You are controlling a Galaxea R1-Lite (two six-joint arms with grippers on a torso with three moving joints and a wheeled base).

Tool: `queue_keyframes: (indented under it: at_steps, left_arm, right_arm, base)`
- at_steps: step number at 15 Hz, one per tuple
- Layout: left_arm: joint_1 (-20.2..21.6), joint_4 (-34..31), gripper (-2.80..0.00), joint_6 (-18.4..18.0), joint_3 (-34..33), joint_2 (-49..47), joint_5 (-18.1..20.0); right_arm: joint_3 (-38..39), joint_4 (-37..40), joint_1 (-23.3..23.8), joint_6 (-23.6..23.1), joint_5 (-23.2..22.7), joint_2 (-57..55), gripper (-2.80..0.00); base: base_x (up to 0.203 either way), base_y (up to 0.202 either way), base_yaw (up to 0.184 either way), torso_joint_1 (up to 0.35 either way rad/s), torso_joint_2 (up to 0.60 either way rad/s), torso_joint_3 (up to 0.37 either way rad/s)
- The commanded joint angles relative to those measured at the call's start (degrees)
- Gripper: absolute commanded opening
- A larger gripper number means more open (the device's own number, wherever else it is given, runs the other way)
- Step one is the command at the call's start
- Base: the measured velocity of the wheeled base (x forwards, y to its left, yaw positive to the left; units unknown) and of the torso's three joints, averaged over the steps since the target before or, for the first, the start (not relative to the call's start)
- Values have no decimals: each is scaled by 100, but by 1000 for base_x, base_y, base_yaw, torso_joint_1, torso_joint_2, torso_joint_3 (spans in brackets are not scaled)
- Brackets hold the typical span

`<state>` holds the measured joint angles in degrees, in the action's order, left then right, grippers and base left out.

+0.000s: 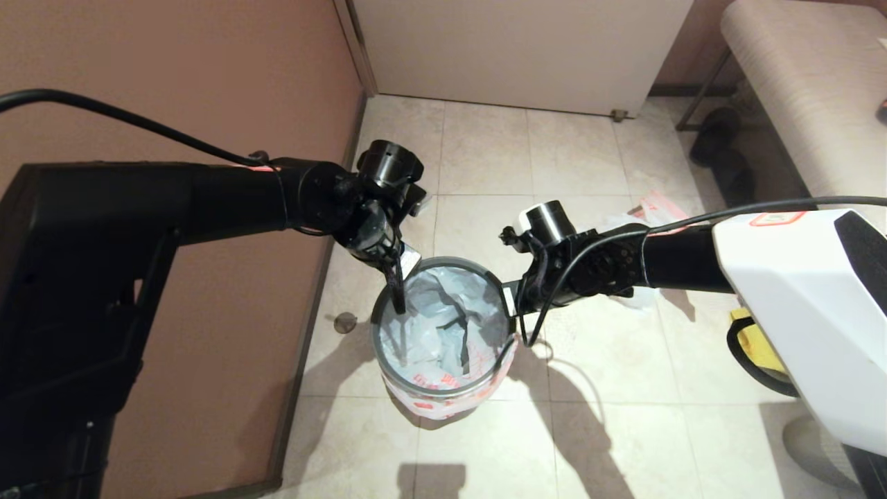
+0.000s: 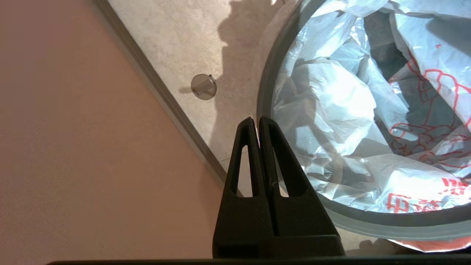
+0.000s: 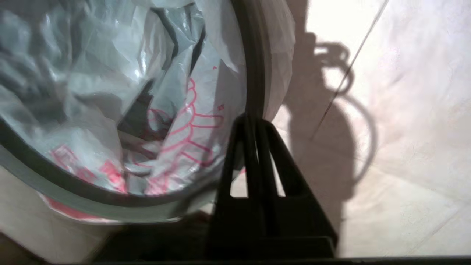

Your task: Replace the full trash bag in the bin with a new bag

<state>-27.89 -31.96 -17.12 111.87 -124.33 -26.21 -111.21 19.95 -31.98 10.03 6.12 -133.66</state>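
Note:
The bin (image 1: 443, 262) stands on the tiled floor, with its grey ring rim (image 2: 268, 73) (image 3: 254, 55) on top. The new bag (image 1: 436, 326) (image 2: 331, 95) (image 3: 92, 84), white with red print, lines the inside and hangs over the outside below the ring. My left gripper (image 1: 400, 303) (image 2: 256, 119) is shut, tips down at the rim's left side. My right gripper (image 1: 518, 320) (image 3: 252, 119) is shut at the rim's right side; I cannot tell whether bag film is pinched. The full trash bag (image 1: 655, 206) lies on the floor behind my right arm, mostly hidden.
A pink wall and its skirting run close along the bin's left. A round door stop (image 1: 344, 321) (image 2: 203, 86) sits on the floor by the wall. A white door is at the back, a bench (image 1: 797, 83) and dark shoes (image 1: 721, 152) at the right, something yellow (image 1: 752, 343) under my right arm.

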Motion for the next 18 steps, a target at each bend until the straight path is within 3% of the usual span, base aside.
queue_keyframes:
  at_steps: [1,4,10,11,14,18]
  left_arm:
    - [17,-82,-280,-51,-13,-92,-43]
    - [47,-766,-280,-116,-8,-179,-471]
    - [47,-1091,-280,-109,-8,-261,-508]
    - [56,-1076,-280,-117,-8,-293,-474]
    - [159,-942,-280,-398,10,-454,232]
    - [244,-732,-280,-406,1,-689,307]
  right_arm:
    - [-5,5,3,4,3,56,-280]
    - [-14,-9,7,-54,12,-161,-280]
    - [11,5,23,-196,3,-268,-280]
    - [12,0,34,-243,3,-317,-280]
    - [-3,-8,69,-354,3,-481,-280]
    - [-14,-16,67,-370,3,-609,-280]
  base:
    - [0,0,0,0,0,0]
    - [0,0,0,0,0,0]
    - [0,0,0,0,0,0]
    - [0,0,0,0,0,0]
    - [0,0,0,0,0,0]
    - [0,0,0,0,0,0]
